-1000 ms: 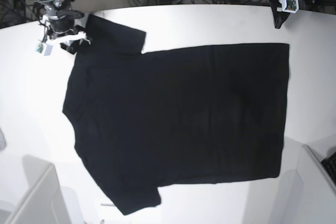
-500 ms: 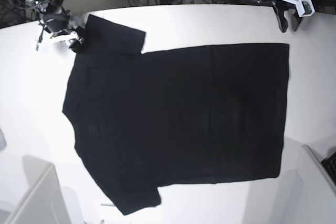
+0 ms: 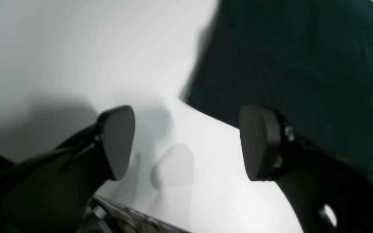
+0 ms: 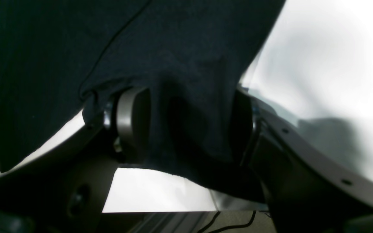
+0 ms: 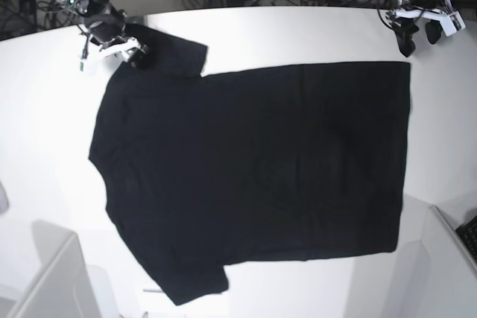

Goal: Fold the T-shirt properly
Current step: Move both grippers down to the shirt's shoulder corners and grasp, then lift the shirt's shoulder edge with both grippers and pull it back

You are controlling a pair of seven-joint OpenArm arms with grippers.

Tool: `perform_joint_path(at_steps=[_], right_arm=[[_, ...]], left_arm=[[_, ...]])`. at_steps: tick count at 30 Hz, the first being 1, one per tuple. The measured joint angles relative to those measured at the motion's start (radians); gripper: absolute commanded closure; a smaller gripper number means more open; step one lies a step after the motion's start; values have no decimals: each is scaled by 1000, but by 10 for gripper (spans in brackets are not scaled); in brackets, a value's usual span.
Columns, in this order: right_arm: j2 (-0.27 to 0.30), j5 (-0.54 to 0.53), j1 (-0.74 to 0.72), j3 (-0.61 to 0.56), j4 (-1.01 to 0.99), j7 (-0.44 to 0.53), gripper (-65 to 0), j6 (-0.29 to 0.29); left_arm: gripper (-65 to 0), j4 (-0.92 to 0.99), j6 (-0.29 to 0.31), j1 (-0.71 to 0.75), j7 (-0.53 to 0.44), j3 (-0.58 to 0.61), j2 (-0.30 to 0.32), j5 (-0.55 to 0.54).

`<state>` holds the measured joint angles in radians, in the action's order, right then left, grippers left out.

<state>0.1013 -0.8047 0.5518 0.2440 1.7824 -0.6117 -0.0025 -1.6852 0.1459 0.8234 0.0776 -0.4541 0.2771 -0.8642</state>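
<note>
- The T-shirt [image 5: 253, 176] is spread flat and plain side up across the middle of the white table [image 5: 298, 27], collar end toward the left of the base frame, hem toward the right. No fold is in it yet, so I'd say we're right at the start.
- The right gripper [image 4: 186, 129] sits at the upper left of the base frame, at the far sleeve [image 5: 168, 50]. In its wrist view the jaws are spread with a bunch of black cloth between them. Whether the pads actually press the cloth, I can't tell; it looks more draped than pinched.
- The left gripper [image 3: 186, 142] is at the upper right, just off the hem corner [image 5: 406, 65]. Its jaws are spread with only bare table between the pads [image 3: 118, 142], and the shirt edge lies just beside the right-hand pad.
- To do this well, my guess: slide the left one onto the hem corner before closing, so it catches both layers.
- Get the right one to bite the sleeve seam, not a loose wad.
- Then lift both ends together and evenly, or the fold line will go crooked.
</note>
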Motion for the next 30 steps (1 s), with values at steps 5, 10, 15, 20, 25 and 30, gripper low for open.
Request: perform_joint_path(at_steps=[5, 10, 15, 20, 25, 30], right_arm=[[11, -16, 0, 4, -20, 4, -354, 12], [11, -19, -3, 3, -47, 31, -243, 18], [14, -28, -19, 4, -90, 37, 0, 18], [13, -31, -22, 6, -96, 36, 0, 20], [13, -32, -23, 7, -96, 33, 0, 22], [13, -34, -22, 8, -96, 33, 0, 22]], left_arm=[[-487, 35, 161, -60, 138, -85, -11, -24], [-487, 87, 172, -144, 290, -144, -10, -24], [-487, 128, 177, -229, 359, -153, -36, -24], [-487, 183, 177, -299, 387, -159, -48, -28], [-487, 231, 194, -343, 381, -157, -50, -40], [-482, 247, 192, -377, 371, -126, -46, -39]])
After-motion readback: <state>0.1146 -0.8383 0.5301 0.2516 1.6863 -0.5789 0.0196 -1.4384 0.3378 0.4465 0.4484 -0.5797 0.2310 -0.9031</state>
